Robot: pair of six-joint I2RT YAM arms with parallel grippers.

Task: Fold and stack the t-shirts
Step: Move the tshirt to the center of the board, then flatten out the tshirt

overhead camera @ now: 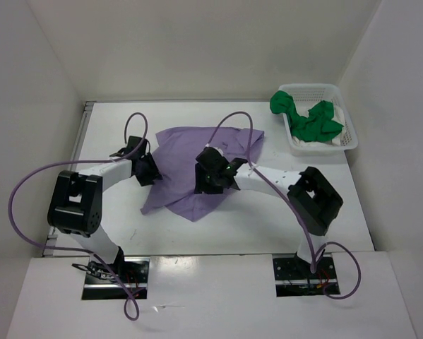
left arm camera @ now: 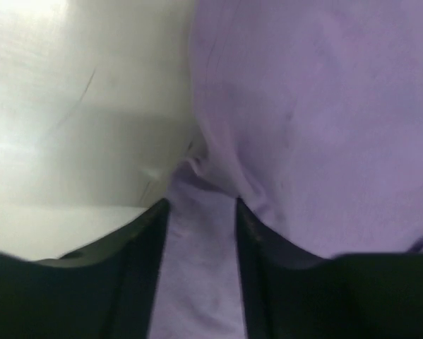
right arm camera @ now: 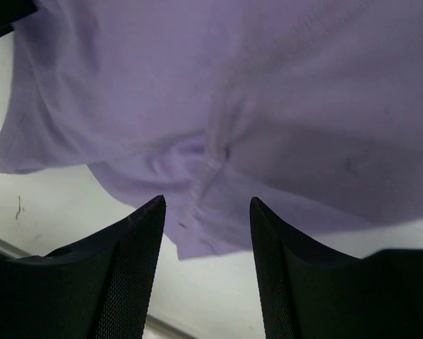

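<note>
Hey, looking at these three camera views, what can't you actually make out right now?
Whether the left end effector is pinching the purple shirt: the left wrist view is blurred, and cloth fills the gap.
The purple shirt's middle: in the top view, the right end effector covers it.
What lies under the green shirt in the basket: in the top view, the green cloth covers it.

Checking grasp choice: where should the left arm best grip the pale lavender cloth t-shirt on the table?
Probably the left edge of the pale lavender cloth t-shirt, from the left over the white table: cloth bunches into a raised wrinkle there, inside the open left gripper.
</note>
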